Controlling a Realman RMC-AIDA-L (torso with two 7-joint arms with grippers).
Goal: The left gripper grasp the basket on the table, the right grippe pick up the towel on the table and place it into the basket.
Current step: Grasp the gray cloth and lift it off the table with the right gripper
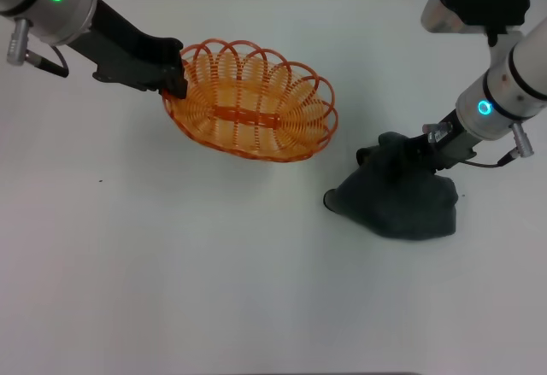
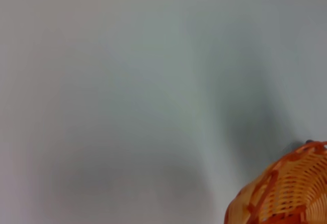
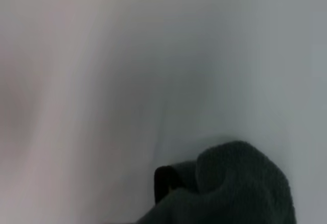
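Left tool: we grip the basket rim, upper left. Right tool: closing on towel; lift next, we judge.

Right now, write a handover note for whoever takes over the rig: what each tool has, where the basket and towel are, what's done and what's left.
Left tool: shut on the near-left rim of the orange basket, which looks tipped up on that side.
Right tool: closing on the top of the dark grey towel, bunching it into a peak; the towel's lower folds are on the table to the right of the basket.
Done: basket grasped.
Left: grip and raise the towel clear, carry it over the basket, release it inside. The basket is empty.
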